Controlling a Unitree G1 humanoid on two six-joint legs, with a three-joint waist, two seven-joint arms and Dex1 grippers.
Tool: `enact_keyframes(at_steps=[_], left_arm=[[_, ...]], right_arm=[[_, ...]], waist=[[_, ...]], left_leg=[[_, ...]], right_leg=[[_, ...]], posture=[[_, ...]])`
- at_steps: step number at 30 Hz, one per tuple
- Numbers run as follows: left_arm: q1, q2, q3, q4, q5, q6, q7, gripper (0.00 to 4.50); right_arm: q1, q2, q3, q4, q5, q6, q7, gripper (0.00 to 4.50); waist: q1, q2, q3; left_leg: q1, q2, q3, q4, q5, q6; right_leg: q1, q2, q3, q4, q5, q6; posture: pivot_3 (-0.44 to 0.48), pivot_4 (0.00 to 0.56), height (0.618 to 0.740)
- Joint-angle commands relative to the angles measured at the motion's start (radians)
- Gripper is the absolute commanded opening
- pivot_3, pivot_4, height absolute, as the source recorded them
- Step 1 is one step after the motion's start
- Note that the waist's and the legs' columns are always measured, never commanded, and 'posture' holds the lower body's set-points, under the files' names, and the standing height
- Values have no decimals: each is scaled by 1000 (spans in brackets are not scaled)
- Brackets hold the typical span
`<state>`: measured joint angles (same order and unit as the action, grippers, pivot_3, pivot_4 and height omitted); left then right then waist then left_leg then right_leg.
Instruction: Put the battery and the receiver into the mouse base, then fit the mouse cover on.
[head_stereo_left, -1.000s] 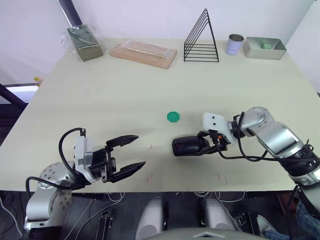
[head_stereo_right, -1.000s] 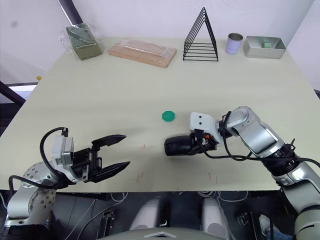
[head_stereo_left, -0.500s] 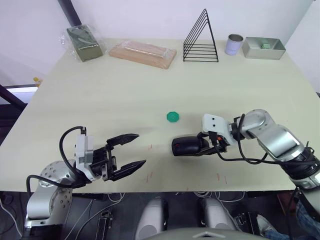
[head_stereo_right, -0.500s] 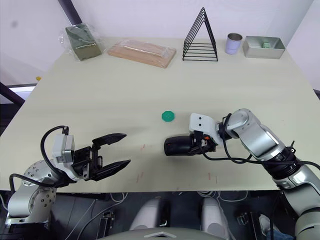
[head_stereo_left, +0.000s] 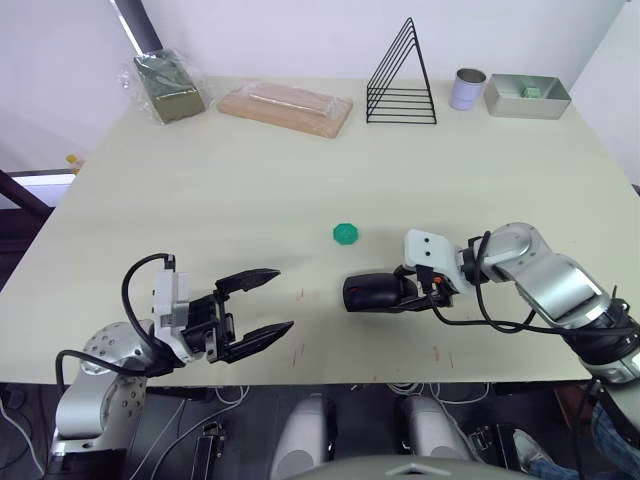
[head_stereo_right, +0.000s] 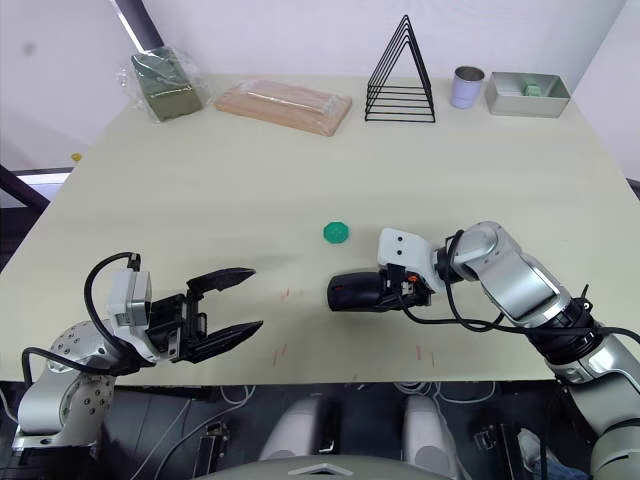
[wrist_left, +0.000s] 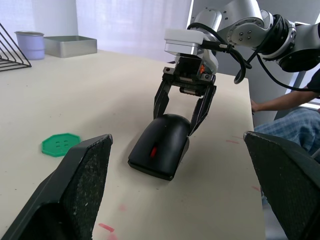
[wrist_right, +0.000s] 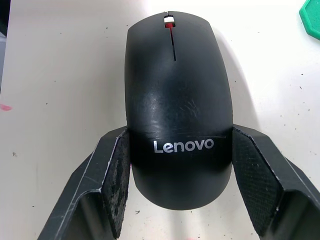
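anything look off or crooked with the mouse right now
Nothing stands out. The mouse cover sits flush and centred on the mouse, which rests flat on the table between the right gripper's fingers.

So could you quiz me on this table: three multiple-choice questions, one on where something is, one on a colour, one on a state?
1. Where is the green disc?
A. Beside the wire rack
B. On the table just beyond the mouse
C. In the metal tray

2. What colour is the mouse's scroll wheel area?
A. Red
B. Blue
C. Yellow

3. How is the left gripper?
A. Shut on the disc
B. Shut on the mouse
C. Open, holding nothing

Answers:
1 B: the green disc lies on the table a little past the mouse.
2 A: a red strip shows at its front.
3 C: the left gripper has its fingers spread over bare table, while the right gripper has a finger on each side of the mouse.
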<state>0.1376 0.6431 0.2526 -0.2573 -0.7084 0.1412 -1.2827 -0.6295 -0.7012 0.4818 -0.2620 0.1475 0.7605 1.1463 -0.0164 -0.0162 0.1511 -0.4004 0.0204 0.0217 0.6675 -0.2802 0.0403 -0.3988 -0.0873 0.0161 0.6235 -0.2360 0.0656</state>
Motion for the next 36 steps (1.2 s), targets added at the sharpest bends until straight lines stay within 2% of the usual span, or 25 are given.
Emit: enact_keyframes(at_steps=[1, 3, 4, 5, 18, 26, 36], left_arm=[[7, 2, 5, -27, -1, -15, -3, 4500], [10, 1, 6, -26, -1, -17, -5, 4500], [11, 1, 6, -25, -1, -18, -6, 4500], [12, 1, 6, -23, 0, -19, -7, 4500], [13, 1, 9, 5, 2, -36, -25, 4500], [15, 4, 16, 20, 2, -42, -38, 4500], [12, 4, 18, 33, -1, -46, -51, 4500]], right_arm=[[13, 0, -3, -16, 6, 11, -6, 3078], [11, 0, -4, -16, 7, 10, -5, 3669], [9, 0, -6, -16, 7, 10, -5, 4323], [8, 1, -7, -16, 8, 10, -5, 4464], [0, 5, -73, -34, 60, 19, -17, 4464], [50, 19, -162, -33, 134, 57, -59, 4464], [266, 65, -319, -18, 231, -73, -110, 4464]], waist=[[0, 0, 0], [0, 0, 0], [0, 0, 0], [0, 0, 0], [1, 0, 0], [2, 0, 0], [2, 0, 0]], left_leg=[[0, 0, 0, 0, 0, 0], [0, 0, 0, 0, 0, 0], [0, 0, 0, 0, 0, 0], [0, 0, 0, 0, 0, 0], [-1, 0, 0, 0, 0, 0], [-1, 0, 0, 0, 0, 0], [-1, 0, -1, -1, 0, 0]], right_leg=[[0, 0, 0, 0, 0, 0], [0, 0, 0, 0, 0, 0], [0, 0, 0, 0, 0, 0], [0, 0, 0, 0, 0, 0], [0, 0, 0, 0, 0, 0], [0, -1, 0, -1, 0, 0], [0, -1, -1, -2, 0, 0]], posture=[[0, 150, 740], [0, 150, 740], [0, 150, 740], [0, 150, 740], [0, 150, 740], [0, 150, 740], [0, 150, 740]])
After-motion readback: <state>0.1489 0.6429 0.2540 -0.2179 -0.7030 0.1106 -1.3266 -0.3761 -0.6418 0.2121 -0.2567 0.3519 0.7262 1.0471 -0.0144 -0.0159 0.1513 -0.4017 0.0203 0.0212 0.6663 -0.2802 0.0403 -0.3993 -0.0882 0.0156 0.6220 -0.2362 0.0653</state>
